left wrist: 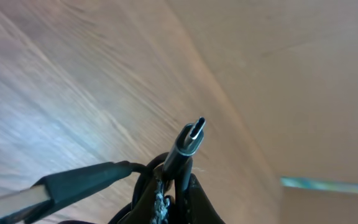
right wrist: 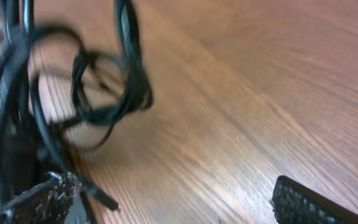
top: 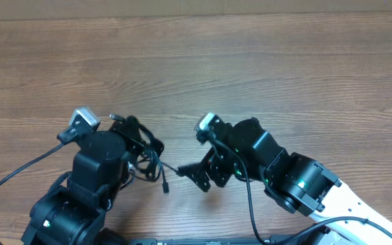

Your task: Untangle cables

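Observation:
The cables (top: 148, 148) are a tangle of thin black cords bunched at my left gripper (top: 139, 155). One plug end (top: 165, 186) hangs toward the table's front edge. In the left wrist view my left gripper (left wrist: 174, 200) is shut on the cables; a silvery-tipped plug (left wrist: 192, 132) sticks up from the jaws and a flat black plug (left wrist: 79, 183) juts left. My right gripper (top: 203, 175) is just right of the tangle, with a strand (top: 180, 170) reaching toward it. In the right wrist view it (right wrist: 173, 196) is open and empty, with cable loops (right wrist: 107, 87) at upper left and a plug end (right wrist: 104, 200) near its left finger.
The wooden table (top: 264, 61) stretches far behind both arms. Thicker black robot wires (top: 19, 173) (top: 249, 197) run along the left arm and the right arm. The table's front edge lies close below both arm bases.

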You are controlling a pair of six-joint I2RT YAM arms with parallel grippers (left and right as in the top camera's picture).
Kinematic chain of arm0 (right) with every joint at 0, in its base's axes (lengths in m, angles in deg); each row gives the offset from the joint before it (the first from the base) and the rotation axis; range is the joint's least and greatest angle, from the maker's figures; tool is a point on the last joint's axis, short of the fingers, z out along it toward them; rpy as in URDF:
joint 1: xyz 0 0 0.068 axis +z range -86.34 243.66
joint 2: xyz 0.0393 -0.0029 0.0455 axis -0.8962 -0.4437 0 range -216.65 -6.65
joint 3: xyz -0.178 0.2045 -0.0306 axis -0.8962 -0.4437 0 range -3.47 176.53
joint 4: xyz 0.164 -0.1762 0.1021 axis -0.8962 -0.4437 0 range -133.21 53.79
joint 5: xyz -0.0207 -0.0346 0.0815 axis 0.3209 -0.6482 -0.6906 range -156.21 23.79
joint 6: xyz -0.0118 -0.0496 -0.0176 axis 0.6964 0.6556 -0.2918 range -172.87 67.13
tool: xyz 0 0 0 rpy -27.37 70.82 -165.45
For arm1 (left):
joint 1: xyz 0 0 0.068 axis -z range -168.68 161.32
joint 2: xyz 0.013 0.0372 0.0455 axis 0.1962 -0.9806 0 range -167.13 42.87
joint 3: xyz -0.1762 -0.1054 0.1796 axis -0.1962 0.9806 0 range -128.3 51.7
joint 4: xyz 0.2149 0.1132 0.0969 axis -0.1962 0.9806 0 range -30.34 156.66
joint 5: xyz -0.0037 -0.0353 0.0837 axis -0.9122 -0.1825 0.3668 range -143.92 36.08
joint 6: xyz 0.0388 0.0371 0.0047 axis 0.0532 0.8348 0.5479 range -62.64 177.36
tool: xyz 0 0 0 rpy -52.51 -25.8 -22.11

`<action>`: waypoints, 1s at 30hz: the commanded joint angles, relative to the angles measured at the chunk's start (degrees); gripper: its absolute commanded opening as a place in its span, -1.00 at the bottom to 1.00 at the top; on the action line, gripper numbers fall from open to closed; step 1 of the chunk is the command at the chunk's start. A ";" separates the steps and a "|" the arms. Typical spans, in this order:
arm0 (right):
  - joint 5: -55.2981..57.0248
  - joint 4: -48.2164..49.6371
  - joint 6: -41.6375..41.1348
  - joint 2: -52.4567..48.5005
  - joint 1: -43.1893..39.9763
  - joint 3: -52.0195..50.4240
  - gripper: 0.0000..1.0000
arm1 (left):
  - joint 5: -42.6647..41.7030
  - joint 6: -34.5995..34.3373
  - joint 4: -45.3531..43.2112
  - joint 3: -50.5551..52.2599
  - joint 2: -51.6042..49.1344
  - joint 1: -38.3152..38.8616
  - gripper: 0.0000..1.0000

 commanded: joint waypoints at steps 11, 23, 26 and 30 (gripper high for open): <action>-7.85 8.26 -13.55 0.42 0.22 0.00 0.99 | -6.60 0.63 1.51 -1.09 -5.14 -0.09 -0.92; -0.98 5.22 -18.45 -1.81 0.22 0.00 1.00 | -12.90 0.70 -2.89 -1.11 -8.00 1.38 -0.91; -0.33 5.44 -20.61 -2.56 0.22 0.00 1.00 | -12.59 0.85 -3.30 -1.11 -8.87 2.80 -0.92; 3.61 3.21 -20.85 -2.75 0.20 0.00 1.00 | -12.39 0.85 -4.63 -1.11 -8.48 2.91 -0.92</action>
